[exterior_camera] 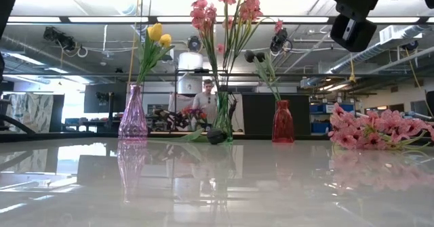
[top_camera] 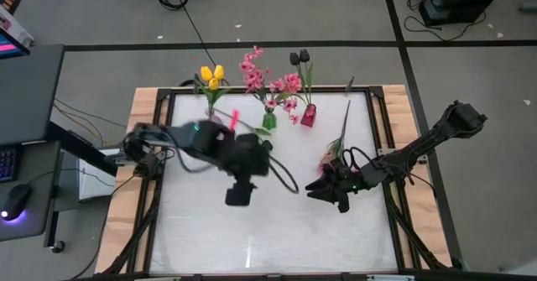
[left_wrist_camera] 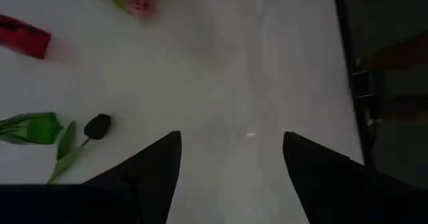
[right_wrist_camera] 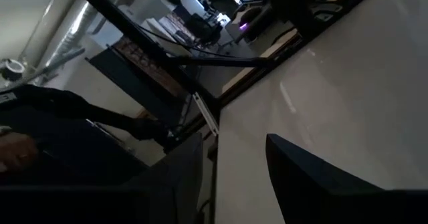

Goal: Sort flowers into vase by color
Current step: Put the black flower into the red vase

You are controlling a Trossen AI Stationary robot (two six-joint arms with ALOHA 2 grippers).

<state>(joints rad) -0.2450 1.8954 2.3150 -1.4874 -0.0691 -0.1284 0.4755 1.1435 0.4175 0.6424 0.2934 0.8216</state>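
Three vases stand along the table's far edge. A purple vase holds yellow tulips, a green vase holds pink sprays, and a red vase holds dark tulips. One dark tulip lies on the table by the green vase. A pink spray lies on the table at the right, its stem pointing to the far edge. My left gripper hangs open above the table's middle, tipped downward. My right gripper stands open and level, just nearer than the lying spray.
A raised black metal frame borders the white table. The near half of the table is bare. A desk with a mouse stands to the left. A person sits in the room beyond the far edge.
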